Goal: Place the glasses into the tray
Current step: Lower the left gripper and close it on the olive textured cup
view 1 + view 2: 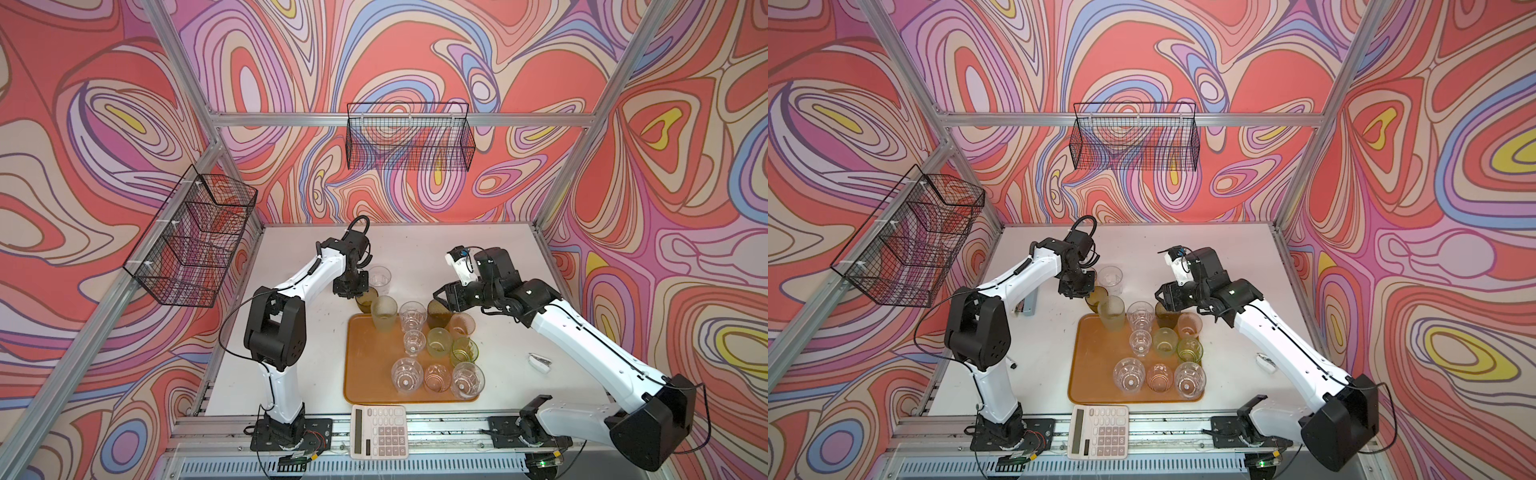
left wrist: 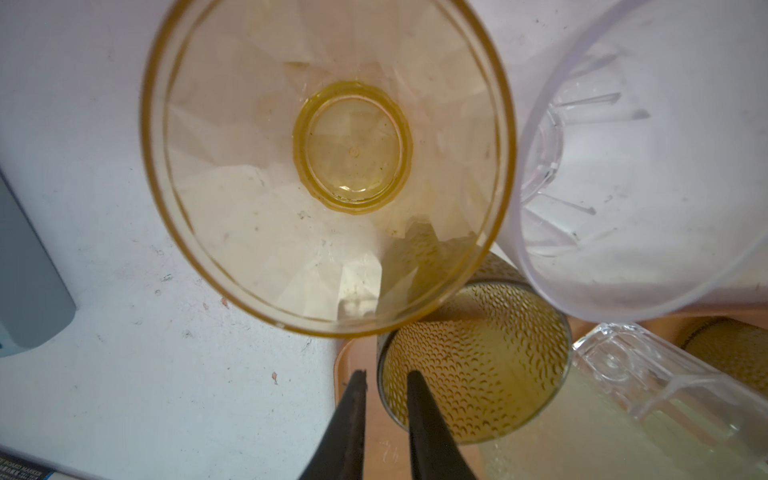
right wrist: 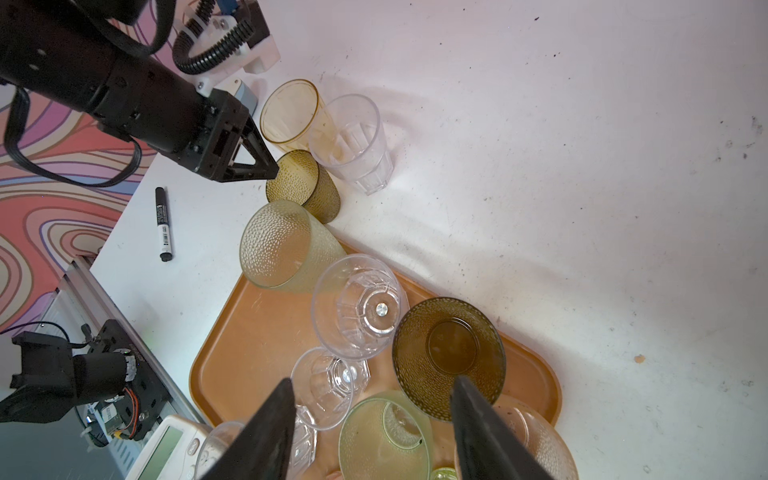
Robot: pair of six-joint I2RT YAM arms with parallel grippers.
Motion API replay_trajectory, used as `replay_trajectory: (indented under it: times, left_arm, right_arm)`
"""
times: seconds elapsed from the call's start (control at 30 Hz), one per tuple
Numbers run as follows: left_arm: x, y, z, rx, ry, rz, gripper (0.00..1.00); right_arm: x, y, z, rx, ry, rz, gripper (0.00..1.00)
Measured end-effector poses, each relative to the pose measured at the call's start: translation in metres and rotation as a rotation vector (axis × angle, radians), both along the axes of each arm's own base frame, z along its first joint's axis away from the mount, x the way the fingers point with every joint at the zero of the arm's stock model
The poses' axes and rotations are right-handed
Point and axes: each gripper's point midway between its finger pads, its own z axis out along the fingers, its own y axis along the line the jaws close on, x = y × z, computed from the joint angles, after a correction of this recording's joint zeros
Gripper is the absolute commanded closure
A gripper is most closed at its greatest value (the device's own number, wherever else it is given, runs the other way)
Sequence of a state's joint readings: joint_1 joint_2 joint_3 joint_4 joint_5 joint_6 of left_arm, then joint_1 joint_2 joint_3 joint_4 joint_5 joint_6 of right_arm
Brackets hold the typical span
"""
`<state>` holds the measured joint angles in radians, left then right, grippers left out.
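Left jaws down at the rim of a glass beyond the tray, right jaws spread wide over the tray.

The tray [image 1: 365, 374] lies on the counter [image 1: 415, 253] toward 6 o'clock, its near edge by a white calculator [image 1: 378, 431]. Most of the glasses [image 1: 406, 376] stand upright on it, along its 12 o'clock edge and 3 o'clock side. Three more stand close together on the counter at the tray's 11 o'clock: an olive-brown dimpled glass [image 3: 303, 183], an amber glass [image 2: 328, 166] and a clear glass [image 1: 380, 275]. The left jaws are nearly closed, one side inside the olive-brown dimpled glass and the other outside its wall; whether they pinch it I cannot tell. The right jaws hang wide open, holding nothing, over a dark olive glass [image 3: 449, 353] at the tray's 12 o'clock edge.
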<state>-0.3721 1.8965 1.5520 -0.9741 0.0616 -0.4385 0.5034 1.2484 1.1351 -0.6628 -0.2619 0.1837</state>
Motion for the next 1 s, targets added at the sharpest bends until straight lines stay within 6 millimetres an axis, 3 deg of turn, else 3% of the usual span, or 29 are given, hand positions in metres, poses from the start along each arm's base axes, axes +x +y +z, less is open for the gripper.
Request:
replay_trajectory:
  times: [0.3, 1.0]
  left_arm:
    - [-0.001, 0.001, -0.016, 0.010, 0.029, 0.000, 0.85]
    - [-0.003, 0.001, -0.015, 0.013, 0.037, 0.000, 0.92]
  right_arm:
    - [-0.001, 0.000, -0.001, -0.002, 0.003, 0.000, 0.38]
    - [0.000, 0.000, 0.000, -0.001, 0.003, 0.000, 0.38]
